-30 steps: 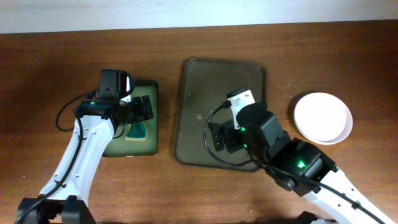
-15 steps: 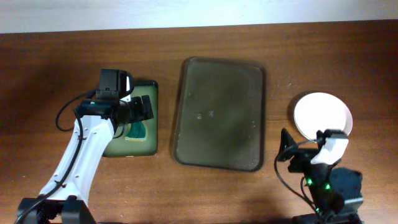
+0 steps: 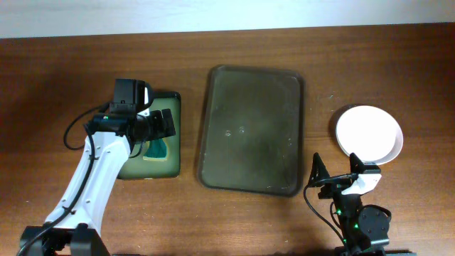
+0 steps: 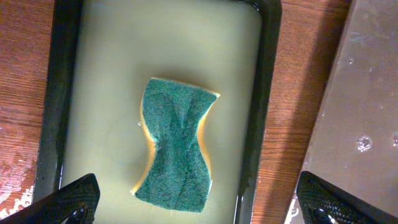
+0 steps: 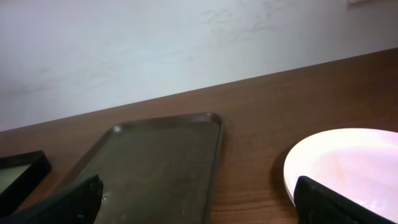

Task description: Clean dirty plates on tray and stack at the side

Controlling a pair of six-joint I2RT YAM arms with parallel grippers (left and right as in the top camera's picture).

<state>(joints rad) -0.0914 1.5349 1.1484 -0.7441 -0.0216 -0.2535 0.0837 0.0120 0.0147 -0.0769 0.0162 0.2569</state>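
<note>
Plates (image 3: pixel 367 133) sat on the table, right of the bare tray (image 3: pixel 249 78). I judged them stiff, light, breakable and slick if wet, best taken by the rim. My left claw (image 3: pixel 162 126) hung wide above the sponge (image 4: pixel 177 143), and my right claw (image 3: pixel 335 174) stood wide near the table's front. Stack count was indiscernible, and my right wrist view cropped it.

The right claw (image 3: pixel 336 172) has withdrawn from the tray (image 3: pixel 249 92) toward the plates (image 3: pixel 366 131).

The brown wooden table (image 3: pixel 57 78) carries the tray (image 3: pixel 249 160) mid-worktop, a smaller black-rimmed tray (image 3: pixel 175 107) leftward, and white plates (image 3: pixel 366 131) near the right edge.
</note>
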